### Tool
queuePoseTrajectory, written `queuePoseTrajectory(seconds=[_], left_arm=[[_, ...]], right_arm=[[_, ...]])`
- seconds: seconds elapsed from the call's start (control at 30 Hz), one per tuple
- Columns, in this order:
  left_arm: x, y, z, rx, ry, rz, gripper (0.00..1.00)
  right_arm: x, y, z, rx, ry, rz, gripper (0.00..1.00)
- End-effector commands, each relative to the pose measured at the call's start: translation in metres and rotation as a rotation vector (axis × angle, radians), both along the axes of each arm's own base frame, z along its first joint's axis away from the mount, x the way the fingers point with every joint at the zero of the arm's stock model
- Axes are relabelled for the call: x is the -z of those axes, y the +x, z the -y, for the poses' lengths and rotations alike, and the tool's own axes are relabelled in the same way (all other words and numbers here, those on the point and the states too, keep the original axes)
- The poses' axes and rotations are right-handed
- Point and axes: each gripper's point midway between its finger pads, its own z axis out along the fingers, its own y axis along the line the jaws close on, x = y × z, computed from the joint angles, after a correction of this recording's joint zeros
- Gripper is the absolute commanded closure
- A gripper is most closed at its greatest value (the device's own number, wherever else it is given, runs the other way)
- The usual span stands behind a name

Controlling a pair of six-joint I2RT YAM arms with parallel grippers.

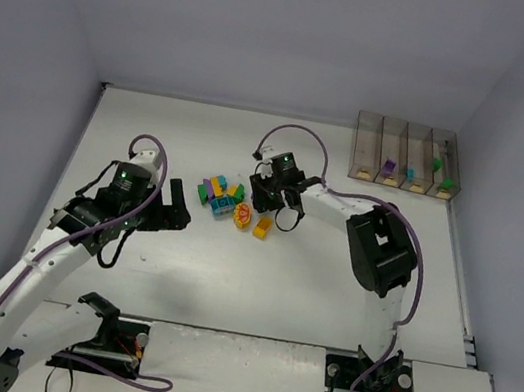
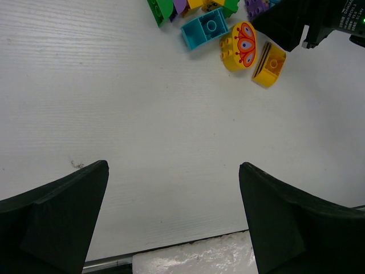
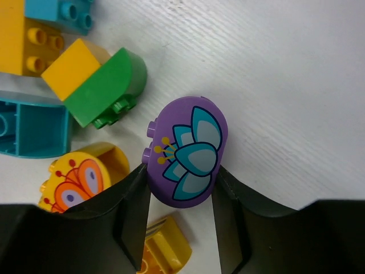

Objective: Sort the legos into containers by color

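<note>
The purple brick, rounded and printed with a teal flower, lies face up on the bench at the edge of the heap of legos. The right pincer is clamped on it, 1 finger against each long side. That grip suits the shape, since the flat flanks give the pads something square to press on where the curved ends would slip. Whether the brick is clear of the bench I cannot tell. Just beside it sit a green rounded brick with a yellow block against it, a teal brick, and an orange butterfly brick. A yellow rounded brick lies close by the right pincer. This is near enough that a straight lift looks wiser than a drag. The containers, 4 joined bins, stand well apart at the far right corner. The 2nd bin from the left holds a purple piece, so this brick likely belongs there. The left pincer hangs with its jaws wide apart over bare bench, short of the heap. It holds nothing, and I judge it is kept back to leave the right arm room.
</note>
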Motion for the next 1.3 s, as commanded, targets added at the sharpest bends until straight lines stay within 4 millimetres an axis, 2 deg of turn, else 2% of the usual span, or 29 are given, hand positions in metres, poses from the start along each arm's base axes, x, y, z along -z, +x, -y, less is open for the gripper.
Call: queuePoseTrajectory(seconds=[0.0, 0.07, 0.1, 0.17, 0.2, 0.3, 0.33, 0.37, 0.4, 0.43, 0.47, 0.5, 0.53, 0.57, 0.6, 0.63, 0.73, 0.8, 0.83, 0.87, 0.93, 0.97, 1.0, 1.03, 1.07, 1.13, 1.2, 1.23, 1.27], left_arm=[[-0.013, 0.007, 0.000, -0.008, -0.008, 0.044, 0.10], [-0.013, 0.008, 0.000, -0.008, -0.007, 0.043, 0.10], [-0.013, 0.009, 0.000, -0.009, -0.006, 0.043, 0.10], [-0.011, 0.010, 0.001, -0.008, -0.005, 0.037, 0.10], [-0.011, 0.011, 0.002, -0.008, -0.005, 0.039, 0.10], [-0.009, 0.014, 0.003, -0.008, -0.003, 0.033, 0.10], [-0.010, 0.016, 0.003, -0.009, -0.004, 0.037, 0.10], [-0.008, 0.017, 0.004, -0.010, -0.003, 0.033, 0.10], [-0.009, 0.018, 0.004, -0.011, -0.005, 0.034, 0.10], [-0.009, 0.020, 0.005, -0.012, -0.005, 0.038, 0.10], [-0.009, 0.021, 0.005, -0.013, -0.005, 0.035, 0.10], [-0.009, 0.022, 0.006, -0.015, -0.005, 0.035, 0.10], [-0.008, 0.024, 0.006, -0.015, -0.004, 0.033, 0.10], [-0.009, 0.025, 0.007, -0.016, -0.004, 0.036, 0.10], [-0.008, 0.026, 0.006, -0.021, -0.002, 0.033, 0.10], [-0.007, 0.027, 0.006, -0.023, -0.001, 0.029, 0.10], [-0.008, 0.031, 0.007, -0.029, 0.001, 0.028, 0.10], [-0.009, 0.033, 0.008, -0.032, -0.002, 0.027, 0.10], [-0.008, 0.034, 0.008, -0.033, 0.002, 0.022, 0.10], [-0.007, 0.036, 0.008, -0.035, 0.004, 0.022, 0.10], [-0.008, 0.039, 0.009, -0.037, 0.008, 0.017, 0.10], [-0.008, 0.039, 0.010, -0.037, 0.007, 0.016, 0.10], [-0.009, 0.041, 0.010, -0.037, 0.005, 0.017, 0.10], [-0.008, 0.042, 0.011, -0.035, 0.006, 0.013, 0.10], [-0.009, 0.042, 0.012, -0.033, 0.004, 0.012, 0.10], [-0.011, 0.044, 0.013, -0.031, 0.003, 0.016, 0.10], [-0.011, 0.044, 0.013, -0.033, 0.003, 0.019, 0.10], [-0.013, 0.044, 0.013, -0.033, 0.002, 0.022, 0.10], [-0.013, 0.045, 0.013, -0.032, 0.001, 0.024, 0.10]], right_arm=[[-0.041, 0.033, 0.018, 0.108, 0.002, 0.152, 0.95], [-0.054, 0.048, 0.036, 0.155, 0.002, 0.185, 0.98], [-0.065, 0.063, 0.059, 0.206, 0.005, 0.208, 0.99], [-0.088, 0.082, 0.089, 0.278, 0.008, 0.255, 1.00], [-0.096, 0.097, 0.120, 0.344, 0.007, 0.271, 1.00], [-0.124, 0.123, 0.172, 0.430, -0.010, 0.335, 1.00], [-0.130, 0.132, 0.205, 0.487, -0.019, 0.348, 1.00], [-0.140, 0.141, 0.220, 0.513, -0.021, 0.370, 1.00], [-0.142, 0.145, 0.236, 0.542, -0.034, 0.376, 1.00], [-0.144, 0.151, 0.263, 0.588, -0.047, 0.380, 1.00], [-0.138, 0.155, 0.276, 0.598, -0.064, 0.375, 0.99], [-0.143, 0.162, 0.286, 0.611, -0.069, 0.385, 0.98], [-0.142, 0.166, 0.306, 0.642, -0.081, 0.384, 0.98], [-0.130, 0.169, 0.309, 0.638, -0.093, 0.363, 0.98], [-0.136, 0.175, 0.324, 0.661, -0.092, 0.372, 0.97], [-0.126, 0.179, 0.338, 0.683, -0.098, 0.356, 0.96], [-0.128, 0.190, 0.350, 0.700, -0.088, 0.363, 0.92], [-0.115, 0.195, 0.357, 0.699, -0.091, 0.341, 0.88], [-0.122, 0.203, 0.358, 0.696, -0.083, 0.358, 0.87], [-0.111, 0.205, 0.360, 0.694, -0.089, 0.335, 0.83], [-0.111, 0.213, 0.363, 0.700, -0.084, 0.344, 0.76], [-0.111, 0.214, 0.363, 0.698, -0.083, 0.329, 0.67], [-0.112, 0.215, 0.364, 0.701, -0.081, 0.332, 0.62], [-0.115, 0.217, 0.363, 0.703, -0.075, 0.336, 0.57], [-0.123, 0.221, 0.361, 0.693, -0.059, 0.354, 0.48], [-0.138, 0.222, 0.356, 0.686, -0.030, 0.374, 0.39], [-0.149, 0.221, 0.349, 0.667, -0.009, 0.387, 0.35], [-0.161, 0.218, 0.345, 0.663, -0.003, 0.405, 0.34], [-0.162, 0.215, 0.341, 0.656, -0.004, 0.400, 0.33]])
